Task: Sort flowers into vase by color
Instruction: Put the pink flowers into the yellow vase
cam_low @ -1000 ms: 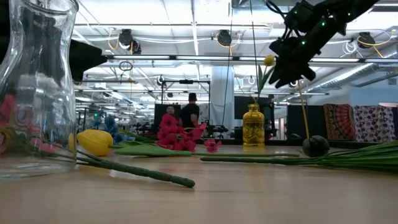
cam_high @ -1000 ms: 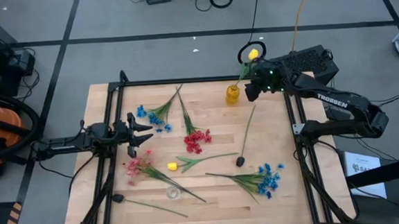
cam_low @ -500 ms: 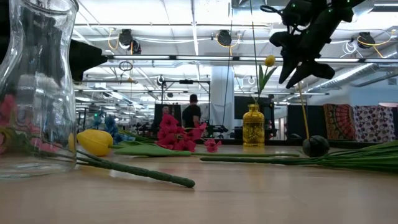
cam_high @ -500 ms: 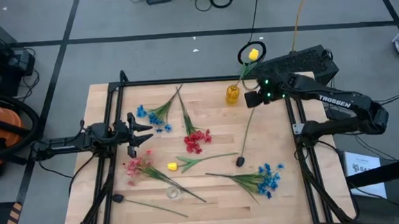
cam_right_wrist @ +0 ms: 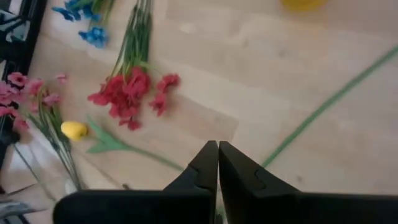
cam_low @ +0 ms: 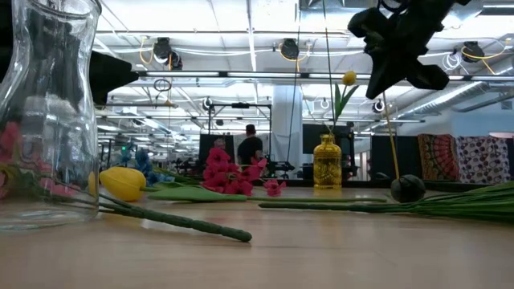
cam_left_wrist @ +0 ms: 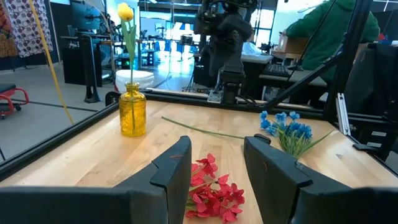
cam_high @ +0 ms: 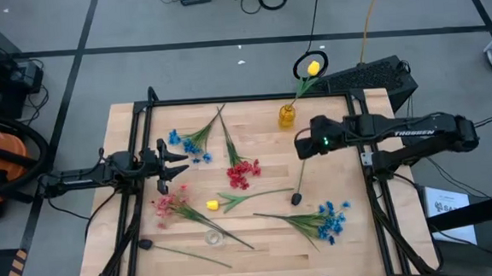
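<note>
**One yellow bloom stands in its vase; the rest lie waiting**

Starting at the left, we see the left gripper hovering at the table's left edge, its fingers partly open and holding nothing. Just beside it on the pale wooden tabletop lie a blue-clustered sprig, a pink-clustered sprig and, nearer the front edge, a clear glass vase. Toward the middle rest a red-clustered sprig and a loose yellow bud on a green stem. Farther right, a small yellow glass vase at the far edge holds an upright yellow flower. The right gripper hangs above the long thin stem of a dark-headed flower, fingers pressed together on nothing. A second blue sprig lies at the front right.

We judge one placement done and the next pick not yet begun. The right gripper must spread its fingers, descend and pinch a stem.
</note>
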You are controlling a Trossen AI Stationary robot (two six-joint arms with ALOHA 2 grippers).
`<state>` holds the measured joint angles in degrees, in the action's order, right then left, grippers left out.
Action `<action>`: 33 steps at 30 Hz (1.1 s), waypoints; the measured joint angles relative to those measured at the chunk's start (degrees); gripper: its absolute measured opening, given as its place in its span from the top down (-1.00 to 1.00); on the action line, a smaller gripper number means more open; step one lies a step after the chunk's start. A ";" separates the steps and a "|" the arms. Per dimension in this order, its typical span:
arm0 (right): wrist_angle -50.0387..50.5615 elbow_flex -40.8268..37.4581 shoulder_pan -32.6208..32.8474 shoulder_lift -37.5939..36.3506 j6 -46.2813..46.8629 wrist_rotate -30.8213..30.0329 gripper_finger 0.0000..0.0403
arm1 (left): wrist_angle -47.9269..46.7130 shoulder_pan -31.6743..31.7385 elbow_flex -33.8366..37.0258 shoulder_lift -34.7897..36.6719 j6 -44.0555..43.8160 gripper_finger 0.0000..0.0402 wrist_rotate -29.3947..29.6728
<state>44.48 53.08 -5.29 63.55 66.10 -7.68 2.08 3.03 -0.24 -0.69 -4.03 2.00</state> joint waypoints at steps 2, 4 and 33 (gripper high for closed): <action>1.11 0.00 1.64 0.15 2.65 -0.69 0.97 | 0.09 0.00 0.00 0.00 -0.01 0.23 0.00; 1.97 -0.02 3.19 0.39 3.97 -2.66 0.98 | 0.10 0.00 -0.01 0.00 -0.12 0.23 0.00; 1.81 -0.02 6.22 10.37 6.73 -6.98 0.99 | -16.68 -0.04 -8.11 -4.06 -24.03 0.23 2.36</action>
<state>46.29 53.06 0.93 73.92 72.83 -14.66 -14.60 2.98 -8.35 -4.74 -28.06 4.36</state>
